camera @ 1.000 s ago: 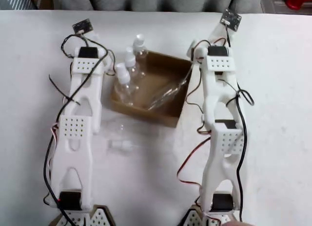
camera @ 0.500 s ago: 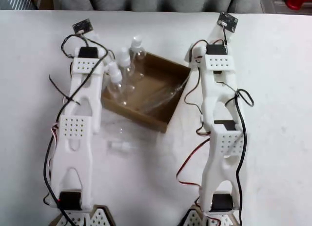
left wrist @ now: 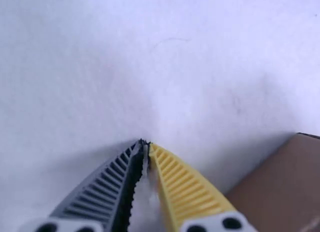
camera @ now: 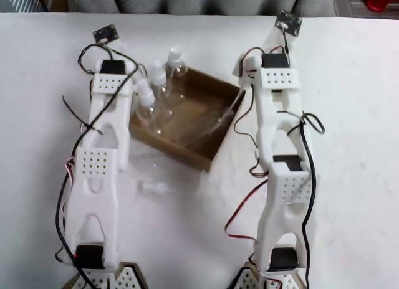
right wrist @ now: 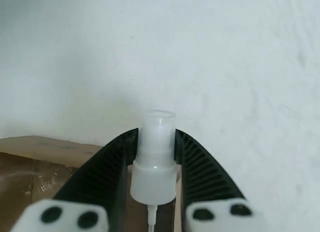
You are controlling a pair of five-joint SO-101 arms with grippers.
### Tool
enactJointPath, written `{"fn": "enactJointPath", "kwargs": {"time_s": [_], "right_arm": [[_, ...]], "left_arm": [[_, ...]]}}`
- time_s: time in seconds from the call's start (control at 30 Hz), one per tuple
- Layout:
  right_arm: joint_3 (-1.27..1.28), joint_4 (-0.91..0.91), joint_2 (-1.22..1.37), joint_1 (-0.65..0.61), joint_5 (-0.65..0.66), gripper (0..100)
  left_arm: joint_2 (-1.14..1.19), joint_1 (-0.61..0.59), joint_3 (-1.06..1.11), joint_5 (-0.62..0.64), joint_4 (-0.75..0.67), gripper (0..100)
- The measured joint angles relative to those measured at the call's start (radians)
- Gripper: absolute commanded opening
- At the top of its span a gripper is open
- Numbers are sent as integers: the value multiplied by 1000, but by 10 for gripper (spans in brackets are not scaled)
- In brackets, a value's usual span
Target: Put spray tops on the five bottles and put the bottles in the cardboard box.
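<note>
We see the right gripper [right wrist: 156,134] pinching a spray top [right wrist: 154,164] by its cap. The clear cap sits between the fingertips and the dip tube [right wrist: 149,219] runs back toward the wrist. In the high view the right arm [camera: 283,170] reaches to the far right corner of the cardboard box [camera: 177,149], so the held top is at that corner over the white table [camera: 349,114].

The left gripper [left wrist: 146,144] has its grey and yellow fingers pressed together with nothing between them. It sits low over the table just left of the box, and a brown corner of the box shows beside it. The left arm [camera: 100,158] lies along the box's left side.

The box sits between the arms, skewed to the table edges. Three bottles [camera: 159,74] with white spray tops fitted stand upright in a row at its far left side; they look to be inside the wall, but we can't be sure. A clear bottle [camera: 202,124] lies on its side in the box, and we can't tell whether it has a top.

On the table just near of the box lies a small white piece [camera: 154,187], probably a loose spray top. A faint clear shape [camera: 153,167] lies between it and the box, too faint to identify.
</note>
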Motion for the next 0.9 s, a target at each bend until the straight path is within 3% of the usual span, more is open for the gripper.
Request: {"fn": "enactJointPath", "kwargs": {"time_s": [0.9], "right_arm": [[0, 354, -195, -192, -2, 15]], "left_arm": [[0, 0, 0, 0, 0, 24]]}}
